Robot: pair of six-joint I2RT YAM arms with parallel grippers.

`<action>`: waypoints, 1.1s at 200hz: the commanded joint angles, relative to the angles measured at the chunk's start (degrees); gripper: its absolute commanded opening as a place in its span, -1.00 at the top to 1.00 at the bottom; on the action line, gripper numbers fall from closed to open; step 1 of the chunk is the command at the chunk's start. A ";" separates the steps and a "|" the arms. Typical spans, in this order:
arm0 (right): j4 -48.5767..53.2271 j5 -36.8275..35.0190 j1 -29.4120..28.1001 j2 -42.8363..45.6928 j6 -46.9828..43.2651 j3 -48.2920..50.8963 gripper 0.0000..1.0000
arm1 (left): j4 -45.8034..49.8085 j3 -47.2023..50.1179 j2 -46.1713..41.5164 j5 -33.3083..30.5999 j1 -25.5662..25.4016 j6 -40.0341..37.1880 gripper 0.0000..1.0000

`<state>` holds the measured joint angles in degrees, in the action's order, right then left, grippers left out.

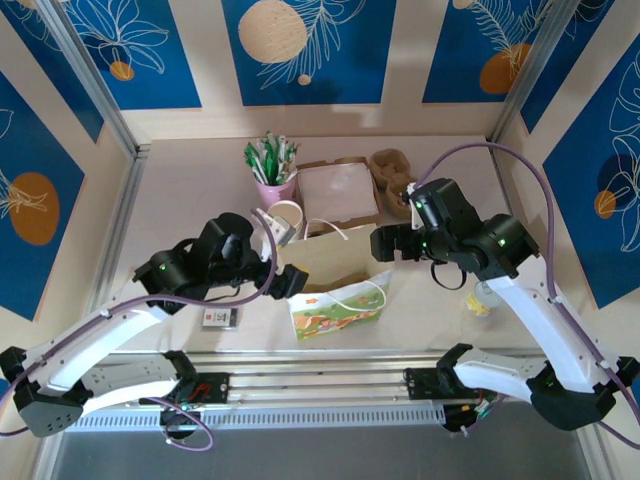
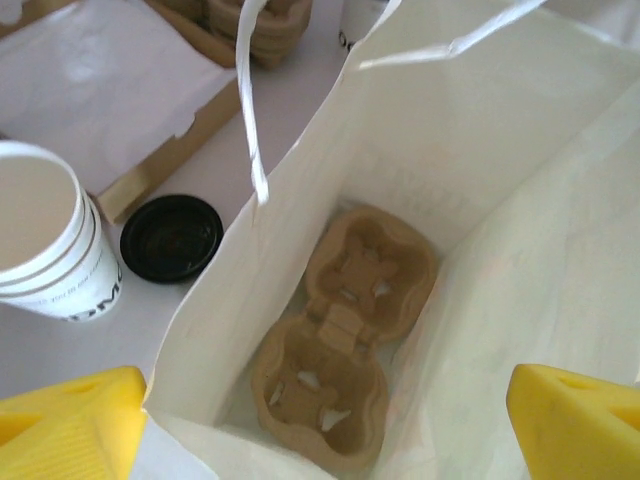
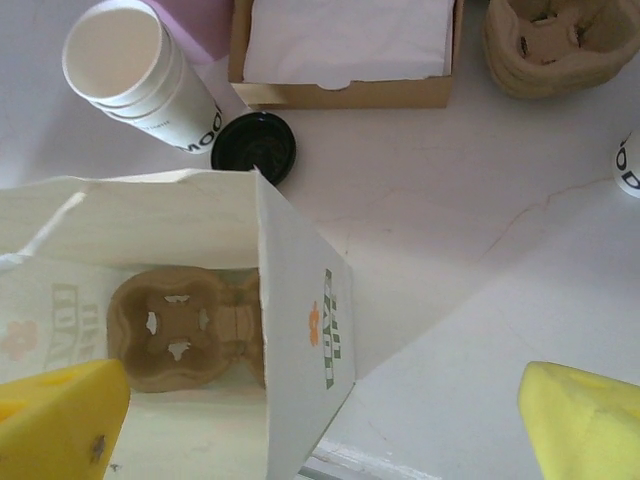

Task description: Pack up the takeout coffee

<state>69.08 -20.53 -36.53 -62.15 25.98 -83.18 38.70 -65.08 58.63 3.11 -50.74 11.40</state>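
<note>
The left gripper (image 2: 320,435) is held with its yellow fingers spread wide and nothing pinched, above the mouth of the open white paper bag (image 2: 480,150). Below and just ahead of it, a pulp cup carrier (image 2: 340,335) is seen lying flat on the bag's floor. Ahead and to its left, outside the bag, a loose black lid (image 2: 172,237) is laid on the table (image 2: 150,330), just beside a stack of lidless paper cups (image 2: 45,245).

The right gripper (image 3: 320,425) is also spread wide, with nothing between its fingers, above the bag's other side. The takeout coffee (image 3: 630,165) is found outside the bag, ahead and far to the right of this gripper. It is cut by the frame edge, so its top cannot be made out. Further ahead, a cardboard box of napkins (image 3: 345,40) and a stack of pulp carriers (image 3: 560,45) are seen.
</note>
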 commanded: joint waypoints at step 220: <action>-3.81 2.03 8.62 -0.62 -3.73 5.73 -0.98 | 24.05 -16.70 12.69 -4.58 0.42 18.96 -0.35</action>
<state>66.30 -18.00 -29.74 -62.43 23.68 -78.89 59.86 -80.03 70.08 -0.71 -50.74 30.11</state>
